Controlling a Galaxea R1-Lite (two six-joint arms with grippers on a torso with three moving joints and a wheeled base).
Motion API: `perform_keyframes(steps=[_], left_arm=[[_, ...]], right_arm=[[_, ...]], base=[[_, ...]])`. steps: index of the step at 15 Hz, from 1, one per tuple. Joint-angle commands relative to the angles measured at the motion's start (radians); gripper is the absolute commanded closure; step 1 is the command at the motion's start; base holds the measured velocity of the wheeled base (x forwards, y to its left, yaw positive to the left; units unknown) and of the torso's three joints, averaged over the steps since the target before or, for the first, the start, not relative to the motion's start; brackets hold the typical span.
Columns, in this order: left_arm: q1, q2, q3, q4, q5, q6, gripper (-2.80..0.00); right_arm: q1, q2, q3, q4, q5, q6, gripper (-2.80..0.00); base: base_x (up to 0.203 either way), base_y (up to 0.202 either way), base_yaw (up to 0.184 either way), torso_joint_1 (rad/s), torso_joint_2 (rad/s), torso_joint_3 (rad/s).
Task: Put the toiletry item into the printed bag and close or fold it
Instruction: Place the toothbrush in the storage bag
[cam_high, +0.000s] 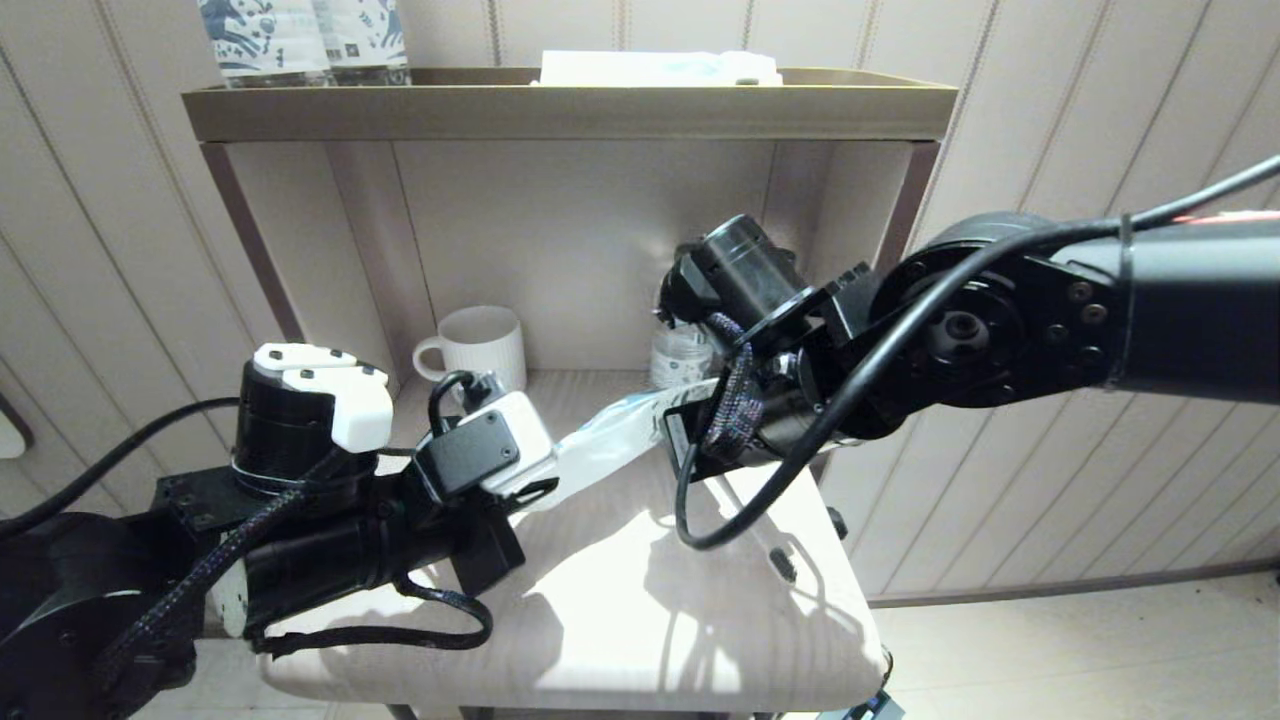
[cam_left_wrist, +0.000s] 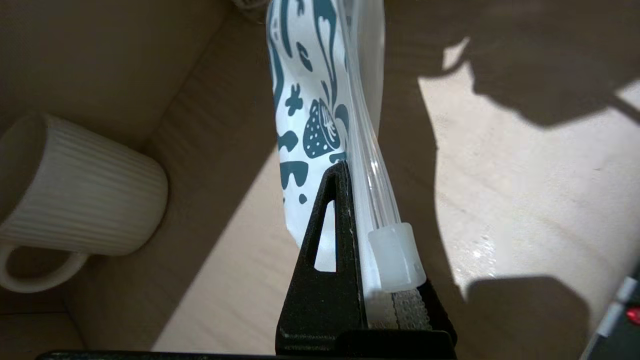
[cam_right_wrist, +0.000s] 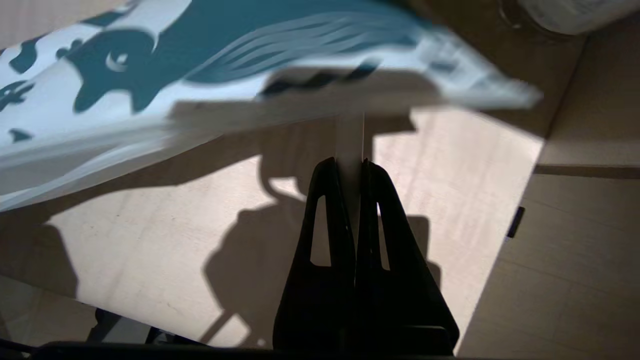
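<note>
The printed bag (cam_high: 610, 435), frosted white with dark teal prints, hangs stretched in the air between my two grippers above the table. My left gripper (cam_left_wrist: 360, 200) is shut on the printed bag (cam_left_wrist: 320, 100) at its zip edge, next to the white slider (cam_left_wrist: 397, 257). Farther back and to the right, my right gripper (cam_right_wrist: 348, 165) is shut on the toiletry item (cam_right_wrist: 350, 142), a thin white stick that rises from the jaws to the underside of the bag (cam_right_wrist: 150, 75). Its head is hidden, and I cannot tell whether it is inside the bag.
A white ribbed mug (cam_high: 478, 345) stands at the back left of the lower shelf and a small clear bottle (cam_high: 682, 355) at the back right. Patterned bottles (cam_high: 300, 40) and a white packet (cam_high: 660, 68) sit on the top shelf (cam_high: 560, 110). Side walls close in the shelf.
</note>
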Motion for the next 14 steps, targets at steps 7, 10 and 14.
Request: perform_keyframes(steps=[7,10,14], left_arm=[[0.121,-0.117,-0.130,0.342,-0.216,-0.072,0.00],[0.124,-0.110,-0.136,0.342,-0.242,-0.072,0.00],[0.124,-0.104,-0.134,0.341,-0.243,-0.072,0.00]], right_arm=[[-0.102,-0.128,0.113,0.002,-0.039,0.003,0.00],[-0.104,-0.094,0.103,-0.007,-0.035,0.003,0.00],[-0.102,-0.006,0.059,-0.090,-0.031,0.004,0.00]], base=[[0.000,0.000,0.000,0.000,0.00,0.000],[0.000,0.000,0.000,0.000,0.00,0.000],[0.000,0.000,0.000,0.000,0.00,0.000]])
